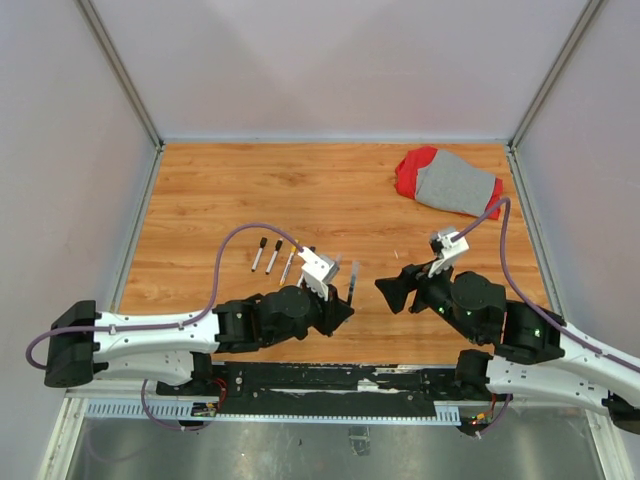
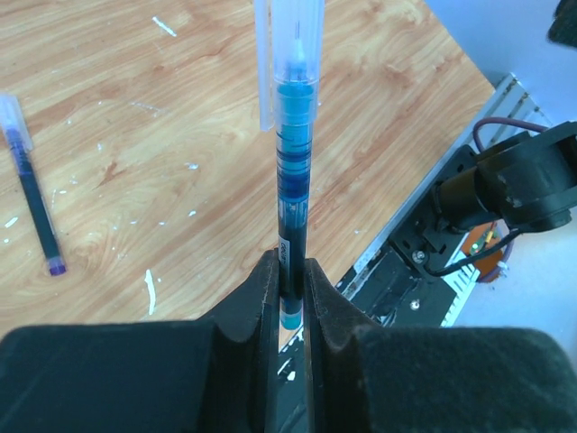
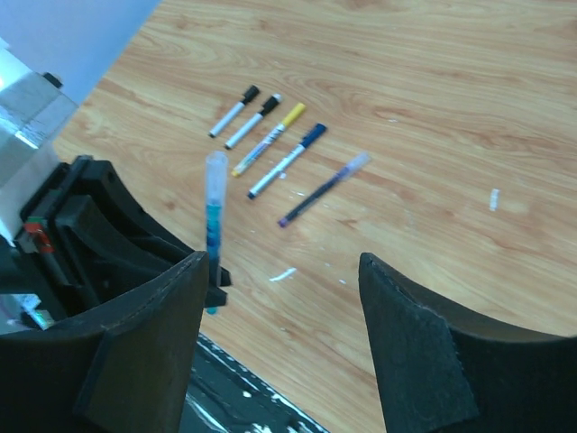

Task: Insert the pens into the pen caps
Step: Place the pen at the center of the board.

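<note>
1. The left gripper (image 2: pixel 288 289) is pressed together on the lower barrel of a blue pen (image 2: pixel 290 198) and holds it upright above the table (image 1: pixel 250 190). Only the pen's bottom end sits between the jaws.
2. A clear cap (image 2: pixel 290 36) sits over the blue pen's nib. Whether it is pushed fully home I cannot tell.
3. The right gripper (image 3: pixel 281 289) hangs just beside the blue pen with its fingers spread wide and nothing between them.
4. Five other pens (image 3: pixel 268 140) lie in a loose row on the table beyond the blue pen, well apart from it. They appear to be capped.
5. Risk: if the clear cap is only resting on the nib, tilting the blue pen to lay it down could let the cap slide off and roll away.
6. Risk: the grip is low and narrow, so a sideways brush from a right finger near the blue pen could pivot it or lever it out.
7. Risk: setting the blue pen down too close to the row could scatter the others.
</note>
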